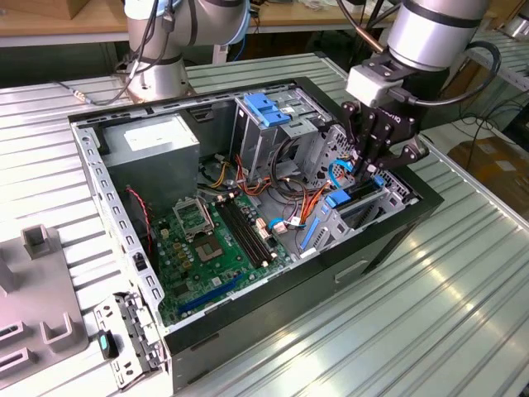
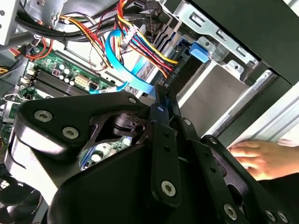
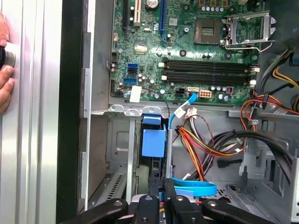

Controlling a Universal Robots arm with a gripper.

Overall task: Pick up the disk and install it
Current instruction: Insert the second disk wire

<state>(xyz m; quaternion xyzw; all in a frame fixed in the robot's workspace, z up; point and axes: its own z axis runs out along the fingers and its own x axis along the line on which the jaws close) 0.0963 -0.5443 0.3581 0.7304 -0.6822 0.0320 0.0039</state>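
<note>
Gripper (image 1: 369, 169) closed, seemingly on the disk (image 1: 361, 194), cables (image 1: 310, 203) crowding the bay

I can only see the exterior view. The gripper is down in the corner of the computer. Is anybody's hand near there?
Observer: Yes. In both wrist views a person's hand lies just outside the case wall.
Operator: Oh! What's right next to the gripper inside?
Observer: In the first wrist view a flat blue cable loops close beside it, with a bundle of coloured wires just past that.
</note>
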